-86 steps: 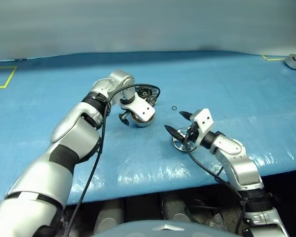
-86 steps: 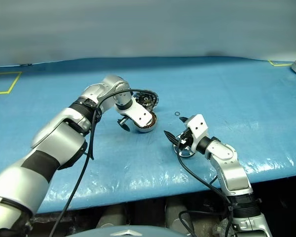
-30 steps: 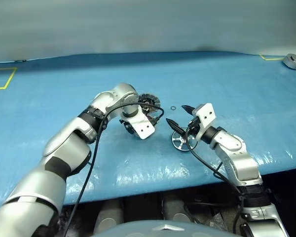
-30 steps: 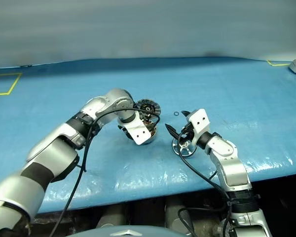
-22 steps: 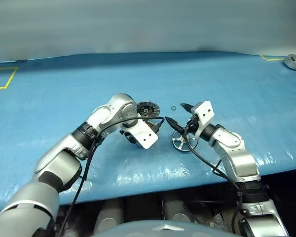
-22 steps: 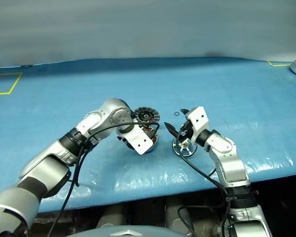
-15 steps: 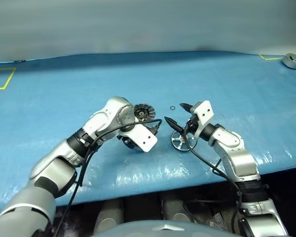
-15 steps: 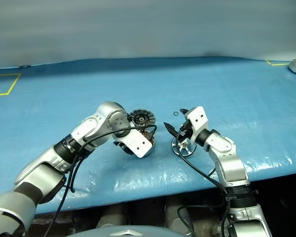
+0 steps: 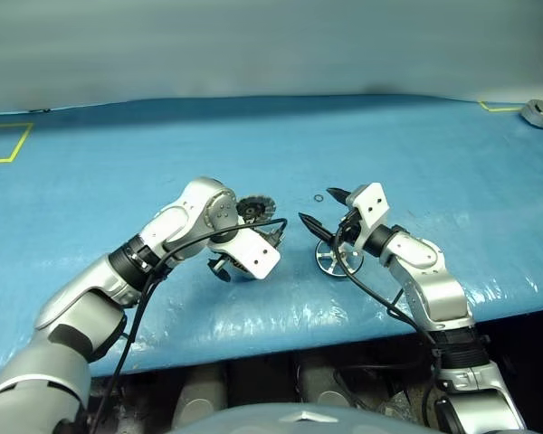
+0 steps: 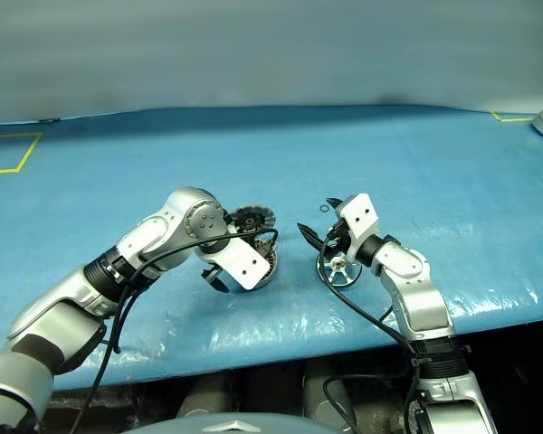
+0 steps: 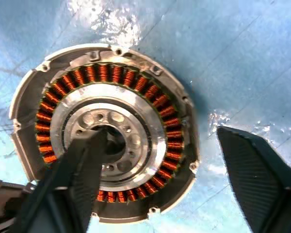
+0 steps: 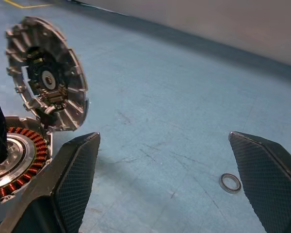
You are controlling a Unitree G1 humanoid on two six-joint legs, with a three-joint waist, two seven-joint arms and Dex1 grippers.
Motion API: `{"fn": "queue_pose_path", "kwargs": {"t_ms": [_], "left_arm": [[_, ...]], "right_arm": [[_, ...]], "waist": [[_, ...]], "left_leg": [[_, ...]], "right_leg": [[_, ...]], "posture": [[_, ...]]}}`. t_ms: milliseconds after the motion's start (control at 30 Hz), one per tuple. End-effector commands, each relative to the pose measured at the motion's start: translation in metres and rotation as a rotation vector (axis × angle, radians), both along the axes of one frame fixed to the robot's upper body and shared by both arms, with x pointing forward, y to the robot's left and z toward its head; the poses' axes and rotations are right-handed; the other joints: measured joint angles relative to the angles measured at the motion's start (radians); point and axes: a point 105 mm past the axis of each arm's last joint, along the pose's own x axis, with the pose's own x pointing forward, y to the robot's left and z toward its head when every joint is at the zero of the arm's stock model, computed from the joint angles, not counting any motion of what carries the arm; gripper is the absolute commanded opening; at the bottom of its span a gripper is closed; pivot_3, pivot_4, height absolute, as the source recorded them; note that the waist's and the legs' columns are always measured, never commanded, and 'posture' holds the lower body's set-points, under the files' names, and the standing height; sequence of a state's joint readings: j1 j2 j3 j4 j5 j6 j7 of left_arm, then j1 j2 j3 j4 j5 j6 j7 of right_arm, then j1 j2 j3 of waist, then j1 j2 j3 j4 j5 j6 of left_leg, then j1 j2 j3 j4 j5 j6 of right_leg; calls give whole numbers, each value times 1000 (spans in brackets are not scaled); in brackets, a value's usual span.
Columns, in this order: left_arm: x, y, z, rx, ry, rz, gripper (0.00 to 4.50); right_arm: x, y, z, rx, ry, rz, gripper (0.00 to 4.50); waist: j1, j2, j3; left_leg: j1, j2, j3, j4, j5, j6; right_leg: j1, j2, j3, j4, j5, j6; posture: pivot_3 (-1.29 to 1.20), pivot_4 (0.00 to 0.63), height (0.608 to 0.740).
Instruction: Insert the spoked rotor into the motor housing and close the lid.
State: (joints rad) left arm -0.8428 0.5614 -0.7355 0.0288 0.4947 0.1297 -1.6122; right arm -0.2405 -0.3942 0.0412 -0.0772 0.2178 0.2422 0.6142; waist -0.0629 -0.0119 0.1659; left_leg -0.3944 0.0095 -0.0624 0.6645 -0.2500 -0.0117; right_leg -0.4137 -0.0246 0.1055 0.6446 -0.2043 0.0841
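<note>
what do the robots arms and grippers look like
Both arms are glossy silver shells with black bands at the joints, and a loose black cable runs along each forearm. The left gripper and the right gripper each carry a white rectangular block with small dark holes, ahead of two black pointed fingers with a fine woven, carbon-like texture.

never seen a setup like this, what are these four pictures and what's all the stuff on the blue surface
It is a two-armed humanoid robot at a blue-covered table. Two pictures come from cameras in its head, looking down over its arms; the other two come from a camera on each wrist.

The open left gripper has one finger down in the centre of the round grey motor housing with copper windings, moving it across the table. The housing's ribbed silver lid stands open. The open right gripper hovers over the silver spoked rotor, which lies on the table. A small metal ring lies nearby.
</note>
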Motion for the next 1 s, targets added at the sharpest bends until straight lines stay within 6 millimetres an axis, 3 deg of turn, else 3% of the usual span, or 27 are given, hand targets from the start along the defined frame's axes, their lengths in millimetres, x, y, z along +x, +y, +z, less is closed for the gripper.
{"fn": "queue_pose_path", "kwargs": {"t_ms": [33, 233, 400, 567, 667, 833, 1000], "left_arm": [[-1, -7, 13, -33, -31, -31, 4456], [-14, -10, 25, -137, 41, 22, 4456], [-30, 7, 34, -171, 96, 51, 4456], [-34, 23, 41, -234, 110, 97, 4456], [-33, 15, 54, -400, 118, 115, 4456], [-23, -15, 82, -832, 131, 194, 4456], [-18, -14, 84, -1149, 128, 347, 4456]], "right_arm": [[0, 1, 11, 3, -48, 5, 4500], [0, 1, 10, 7, -46, 4, 4500], [1, 0, 9, 10, -40, 0, 4500], [3, 0, 8, 15, -37, 0, 4500], [4, -4, 7, 26, -34, -18, 4500], [11, -14, -6, 12, 19, -84, 4500], [19, -17, -12, 2, 61, -138, 4500]], "waist": [[0, 0, 0], [-1, 0, 0], [-6, 0, 0], [-5, 0, 0], [-3, 0, 0], [4, 0, 0], [-7, 1, 0]], "left_leg": [[0, 0, 0, 0, 0, 0], [-1, 0, 0, 0, 0, 0], [0, 1, 0, -1, 0, 0], [0, 1, 0, 0, 0, 0], [0, 1, 0, 0, 0, 0], [0, 0, 0, 1, 0, 0], [1, 1, 1, -1, 0, 0]], "right_leg": [[0, 0, 0, 0, 0, 0], [0, 0, 0, 0, 0, 0], [-1, 0, 0, 0, -1, 0], [0, 0, 0, 0, -3, 2], [0, 0, 0, 0, -3, 2], [0, -1, 0, -1, -1, 2], [0, 0, 0, 0, 0, -1]], "posture": [[0, 150, 740], [0, 150, 740], [0, 150, 740], [0, 150, 740], [0, 150, 740], [0, 150, 740], [0, 150, 740]]}}
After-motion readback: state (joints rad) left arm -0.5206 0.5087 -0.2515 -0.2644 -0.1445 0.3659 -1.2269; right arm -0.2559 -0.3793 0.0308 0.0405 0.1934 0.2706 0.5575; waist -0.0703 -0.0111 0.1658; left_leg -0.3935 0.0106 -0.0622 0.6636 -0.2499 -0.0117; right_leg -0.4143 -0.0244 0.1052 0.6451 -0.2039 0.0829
